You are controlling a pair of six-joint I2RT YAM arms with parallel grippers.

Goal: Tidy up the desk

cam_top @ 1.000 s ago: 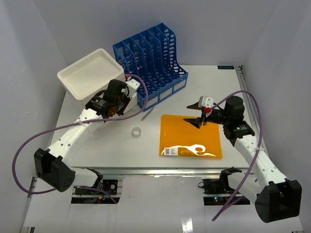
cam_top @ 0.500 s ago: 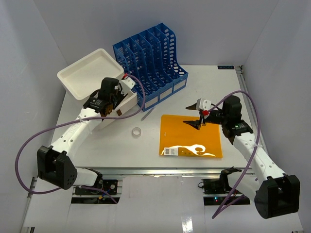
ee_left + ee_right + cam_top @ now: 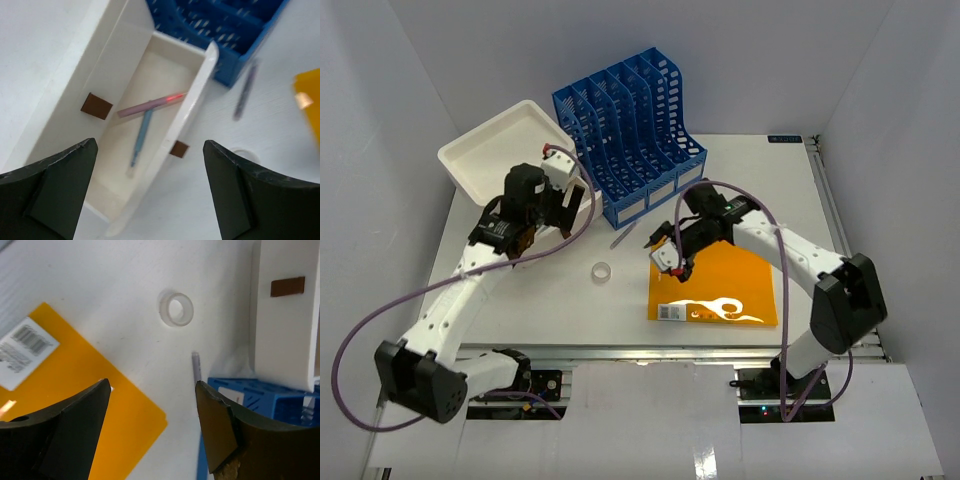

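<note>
L gripper [image 3: 566, 208] [image 3: 150, 200]: jaws spread wide, nothing btwn them. It hangs over the open drawer [image 3: 165, 65] of the white drawer box [image 3: 495, 150], which sits at the far-left corner of the desk [image 3: 550, 310]. In the drawer: a pink pen [image 3: 150, 105] lying across a blue pen [image 3: 141, 137], touching. Small brown squares on the box wall [image 3: 96, 106] and on the drawer front [image 3: 179, 149]. Just right of the box stands the blue file rack [image 3: 630, 120] [image 3: 225, 30].

R gripper [image 3: 670, 262] [image 3: 150, 430]: also released, jaws apart, empty. It hovers at the far-left corner of the orange folder [image 3: 730, 290] [image 3: 115, 410], which lies flat on the desk's right half w/ a barcode label [image 3: 669, 312] [image 3: 27, 345] near its near-left corner. Beyond the fingers, on bare desk: a clear ring [image 3: 602, 271] [image 3: 176, 309], apart from the folder, and a grey pen [image 3: 623, 236] [image 3: 196, 367] lying just in front of the rack, one end close to the rack base.

Desk fills the middle of the top view under all items, arm bases along its near edge.
</note>
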